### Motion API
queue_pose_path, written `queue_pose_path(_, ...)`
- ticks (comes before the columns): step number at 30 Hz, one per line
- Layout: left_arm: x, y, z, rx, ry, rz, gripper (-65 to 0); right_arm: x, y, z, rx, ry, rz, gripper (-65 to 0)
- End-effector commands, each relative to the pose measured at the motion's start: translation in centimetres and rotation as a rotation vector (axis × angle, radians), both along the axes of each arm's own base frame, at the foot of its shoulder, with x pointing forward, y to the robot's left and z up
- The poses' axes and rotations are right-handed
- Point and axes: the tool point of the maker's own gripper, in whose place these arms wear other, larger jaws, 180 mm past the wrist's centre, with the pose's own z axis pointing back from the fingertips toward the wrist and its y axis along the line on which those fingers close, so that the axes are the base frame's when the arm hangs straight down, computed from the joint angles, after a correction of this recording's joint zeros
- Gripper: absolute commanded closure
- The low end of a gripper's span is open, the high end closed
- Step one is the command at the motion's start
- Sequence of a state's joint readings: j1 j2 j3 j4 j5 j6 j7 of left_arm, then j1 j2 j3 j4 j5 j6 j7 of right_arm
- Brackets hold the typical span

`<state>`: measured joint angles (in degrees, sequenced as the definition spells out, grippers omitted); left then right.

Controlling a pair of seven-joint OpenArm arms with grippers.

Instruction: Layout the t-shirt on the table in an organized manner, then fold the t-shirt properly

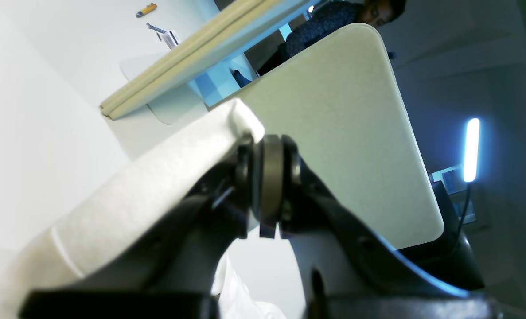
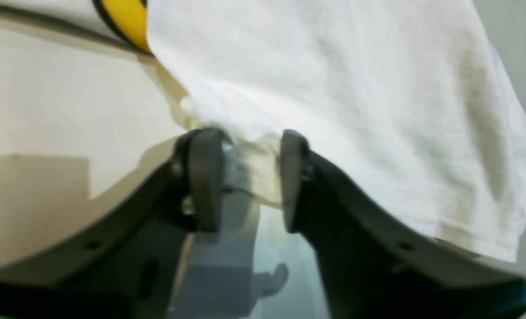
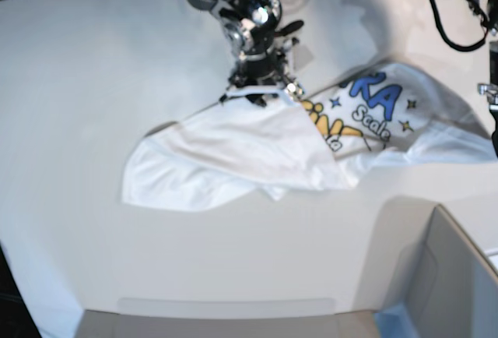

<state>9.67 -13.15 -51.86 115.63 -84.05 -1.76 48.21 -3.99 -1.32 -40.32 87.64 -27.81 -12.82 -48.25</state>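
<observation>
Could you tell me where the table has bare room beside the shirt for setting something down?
The table is bare left of the t-shirt and along its near edge. The far side is crowded: the right end effector is there, with cloth between its jaws.
</observation>
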Motion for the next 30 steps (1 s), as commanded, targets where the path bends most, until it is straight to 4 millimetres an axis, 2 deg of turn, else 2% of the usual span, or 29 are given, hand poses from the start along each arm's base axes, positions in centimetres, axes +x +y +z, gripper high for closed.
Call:
queue_pose_path(1, 0.0, 0.1, 1.3, 0.027, -0.036, -0.002, -2.9, -1.3, -0.9, -1.4, -0.038, 0.083, -0.016, -12.6)
queue_pose_path(3, 0.0, 0.1, 1.3, 0.027, -0.036, -0.002, -2.9, -0.7, -1.1, -0.9, -0.033, 0.069, -0.027, -2.0)
queue_pose_path(4, 0.0, 0.1, 1.3, 0.027, -0.036, -0.002, -2.9, -0.3, -1.1, -0.7, -0.032, 0.06, -0.027, 0.0)
queue_pose_path(8, 0.0, 0.1, 1.3, 0.027, -0.036, -0.002, -2.9, 2.1, -2.5, 0.9, -0.051, -0.013, -0.029, 0.0)
queue_pose_path(11, 0.0, 0.1, 1.3, 0.027, -0.034, -0.002, -2.9, 3.4, -2.8, 4.4, -0.004, -0.106, -0.026, 0.0)
queue_pose_path(15, 0.0, 0.1, 1.3, 0.027, -0.034, -0.002, -2.9, 5.0, -2.9, 10.5, 0.084, -0.258, -0.016, 0.0)
queue_pose_path(19, -0.1, 0.1, 1.3, 0.027, -0.033, -0.002, -2.9, 5.7, -2.7, 16.2, 0.193, -0.429, 0.018, 0.0)
queue_pose_path(20, -0.1, 0.1, 1.3, 0.027, -0.033, -0.002, -2.9, 6.1, -2.9, 17.8, 0.22, -0.48, 0.016, 0.0)
queue_pose_path(28, 0.1, -0.1, 1.3, 0.026, -0.035, -0.006, -2.9, 9.5, -6.9, 25.7, 0.321, -0.801, -0.046, 0.0)
queue_pose_path(30, 0.7, -0.1, 2.4, 0.031, -0.075, -0.008, -2.9, 10.4, -8.1, 28.4, 0.339, -0.91, -0.054, 0.0)
